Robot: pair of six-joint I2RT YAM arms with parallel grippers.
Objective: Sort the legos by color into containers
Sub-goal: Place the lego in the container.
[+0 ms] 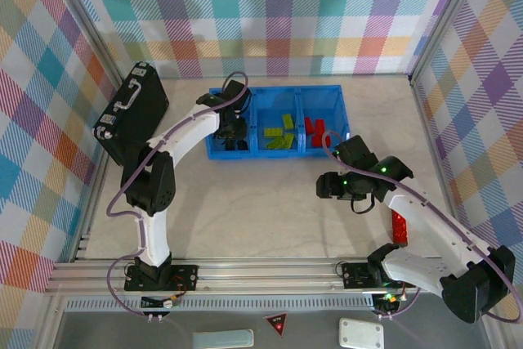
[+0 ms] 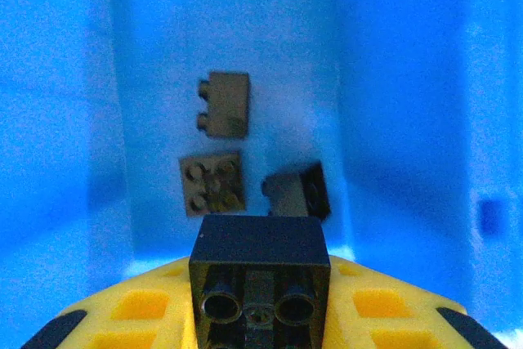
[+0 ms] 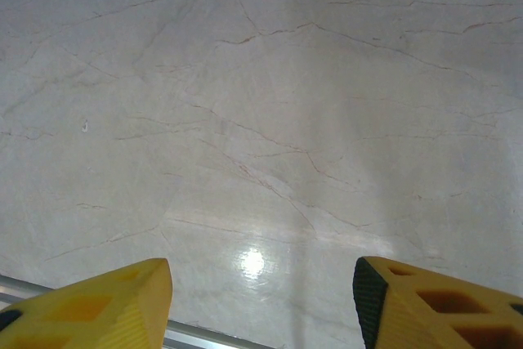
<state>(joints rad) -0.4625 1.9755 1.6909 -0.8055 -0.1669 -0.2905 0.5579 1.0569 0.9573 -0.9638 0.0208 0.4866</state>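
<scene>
The translucent blue tray [image 1: 278, 89] lies at the back of the table. My left gripper [image 1: 233, 132] reaches down into its left compartment, shut on a black lego cube [image 2: 260, 271] held between the yellow fingers [image 2: 139, 308]. Below it, three black cubes lie on the compartment floor [image 2: 226, 104] [image 2: 212, 183] [image 2: 296, 191]. Lime-green legos [image 1: 279, 132] fill the middle compartment and red legos [image 1: 315, 130] the right one. A red object shows beside the right arm. My right gripper [image 1: 327, 185] [image 3: 261, 292] hovers open over bare table, holding nothing.
A black briefcase [image 1: 131, 112] with a handle leans at the back left, close to the tray. Plaid walls enclose the marble-look table [image 3: 261, 120]. An aluminium rail [image 1: 261, 271] runs along the near edge by the arm bases.
</scene>
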